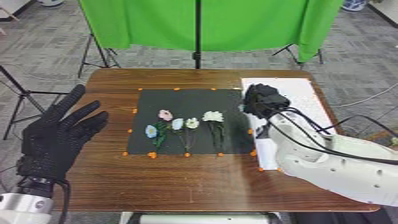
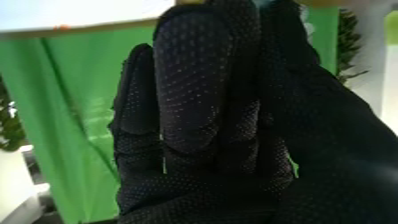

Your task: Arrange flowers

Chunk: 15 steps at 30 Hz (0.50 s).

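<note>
Flowers (image 1: 213,116) are just lying on the black mat (image 1: 182,100) between the open left hand (image 1: 51,145) and the right hand (image 1: 264,99). Honestly can't tell if that one's gripping anything.

Mat (image 1: 178,101): plain black. Flowers on the mat, left to right: blue flower (image 1: 151,131), soft blue with a paler centre; pink flower (image 1: 165,115), pale pink; light blue flower (image 1: 178,123), whitish blue; cream flower (image 1: 192,123); white flower (image 1: 213,116), creamy white. Stems (image 1: 218,136): green. Markers (image 1: 153,155) around the mat: orange. Table (image 1: 187,187) beneath the mat: brown, darker streaks. Sheet (image 1: 289,90) right of the mat: white. Beyond the mat: green cloth (image 1: 266,25), black pole (image 1: 197,30), mottled grey carpet (image 1: 160,62). Left of the mat, left hand (image 1: 55,135): black. Right of the mat, right hand (image 1: 264,100): black; glove (image 2: 191,90) patterned with small pale dots.
</note>
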Tool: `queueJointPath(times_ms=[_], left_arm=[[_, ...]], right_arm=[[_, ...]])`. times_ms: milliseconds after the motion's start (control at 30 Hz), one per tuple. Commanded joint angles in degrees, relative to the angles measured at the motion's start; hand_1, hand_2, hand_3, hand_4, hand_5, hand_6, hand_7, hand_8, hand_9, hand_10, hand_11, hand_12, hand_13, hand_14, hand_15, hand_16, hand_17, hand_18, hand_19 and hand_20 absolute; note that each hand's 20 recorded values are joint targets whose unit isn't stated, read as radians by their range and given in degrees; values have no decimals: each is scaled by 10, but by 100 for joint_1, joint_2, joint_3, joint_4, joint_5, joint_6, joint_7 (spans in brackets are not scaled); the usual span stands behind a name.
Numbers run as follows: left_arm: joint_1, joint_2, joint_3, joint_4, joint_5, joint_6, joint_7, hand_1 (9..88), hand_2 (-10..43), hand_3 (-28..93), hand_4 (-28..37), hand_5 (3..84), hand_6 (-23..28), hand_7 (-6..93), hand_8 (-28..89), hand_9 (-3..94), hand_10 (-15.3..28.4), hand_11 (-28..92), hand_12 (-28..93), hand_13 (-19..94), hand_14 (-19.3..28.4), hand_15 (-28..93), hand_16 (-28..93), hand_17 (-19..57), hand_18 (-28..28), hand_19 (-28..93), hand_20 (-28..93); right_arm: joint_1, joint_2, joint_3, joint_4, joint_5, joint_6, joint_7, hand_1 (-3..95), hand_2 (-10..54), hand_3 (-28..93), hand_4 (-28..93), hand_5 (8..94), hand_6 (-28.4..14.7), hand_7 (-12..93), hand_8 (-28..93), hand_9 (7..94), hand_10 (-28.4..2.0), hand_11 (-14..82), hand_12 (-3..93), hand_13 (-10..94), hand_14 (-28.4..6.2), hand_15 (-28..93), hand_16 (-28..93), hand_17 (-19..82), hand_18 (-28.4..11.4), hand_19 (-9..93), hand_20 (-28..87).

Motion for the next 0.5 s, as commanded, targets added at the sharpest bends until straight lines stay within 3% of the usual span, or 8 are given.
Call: queueJointPath(times_ms=[33, 200, 267, 367, 500], left_arm=[[137, 37, 19, 36, -47, 73, 89, 219, 66, 754, -272, 261, 46, 161, -111, 246, 183, 204, 121, 178, 272, 492, -79, -105, 244, 530, 342], [53, 9, 68, 67, -42, 68, 6, 219, 66, 754, -271, 261, 47, 161, -112, 247, 182, 204, 121, 178, 272, 492, -79, -105, 244, 531, 342], [45, 7, 85, 71, -46, 110, 23, 220, 66, 754, -271, 261, 47, 160, -112, 246, 183, 203, 121, 177, 273, 492, -79, -105, 244, 530, 342], [93, -9, 53, 60, -24, 47, 19, 219, 66, 754, -270, 261, 47, 160, -111, 247, 182, 203, 122, 178, 273, 492, -80, -105, 244, 531, 342], [118, 18, 67, 51, -62, 115, 58, 220, 66, 753, -269, 261, 47, 159, -111, 246, 183, 202, 122, 178, 273, 493, -80, -105, 244, 531, 342]], right_arm=[[-87, -372, -243, -38, -54, 129, -8, 557, -95, 683, -283, 858, 36, 236, 41, 937, -52, 181, 292, 854, -15, 523, 250, 383, -152, 880, 115], [-103, -663, -260, 177, -102, 194, 164, 556, -95, 685, -283, 857, 37, 236, 43, 937, -49, 181, 293, 855, -16, 524, 246, 383, -154, 881, 115], [-191, -727, -156, 248, -84, 157, 168, 555, -95, 684, -283, 857, 37, 236, 43, 937, -48, 182, 293, 856, -16, 525, 244, 382, -154, 882, 116], [-124, -754, -278, 280, -121, 202, 233, 554, -95, 684, -283, 856, 37, 236, 44, 937, -48, 183, 291, 856, -17, 527, 240, 381, -155, 883, 116], [-132, -783, -281, 309, -133, 120, 295, 552, -95, 688, -283, 849, 35, 237, 43, 937, -46, 172, 299, 851, -19, 534, 238, 377, -157, 885, 116]])
